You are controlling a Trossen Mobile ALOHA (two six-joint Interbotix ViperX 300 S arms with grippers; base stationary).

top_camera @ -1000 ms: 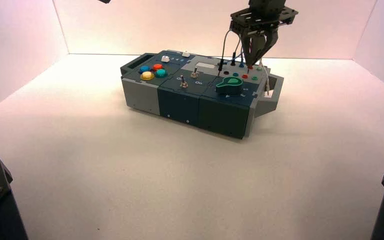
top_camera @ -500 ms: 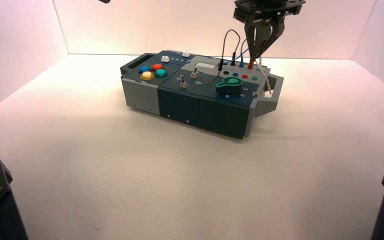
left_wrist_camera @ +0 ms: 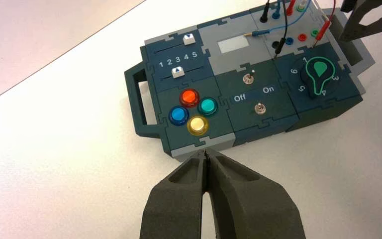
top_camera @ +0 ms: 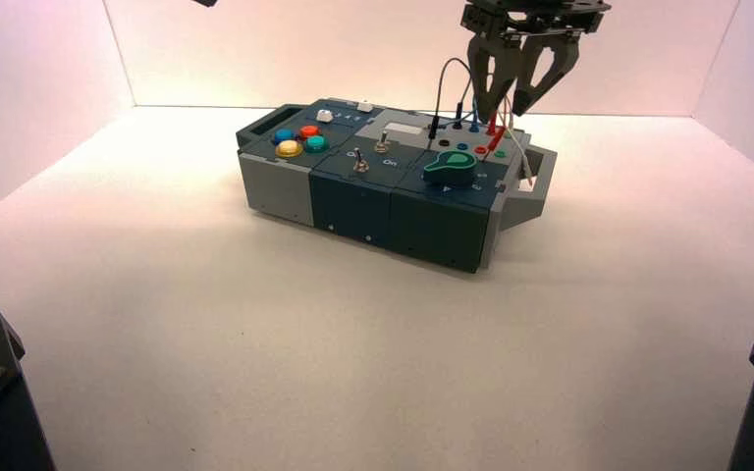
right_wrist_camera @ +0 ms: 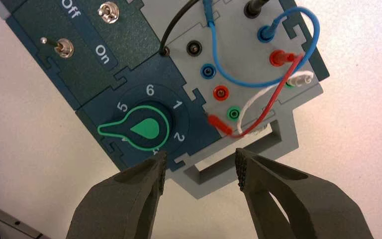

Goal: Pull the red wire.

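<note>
While the red wire (right_wrist_camera: 274, 97) arches, plug-ended, the right pincer (top_camera: 509, 106) spread above.

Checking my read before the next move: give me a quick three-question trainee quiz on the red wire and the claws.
1. True or false: the red wire has both plugs seated in sockets.
2. Multiple choice: which claw is nearer the red wire?
A) left claw
B) right claw
3. Fill in: the rotary knob on the box is ______ in colour.

Key: 1 false, one red plug hangs loose outside the sockets; 2 B; 3 green.
</note>
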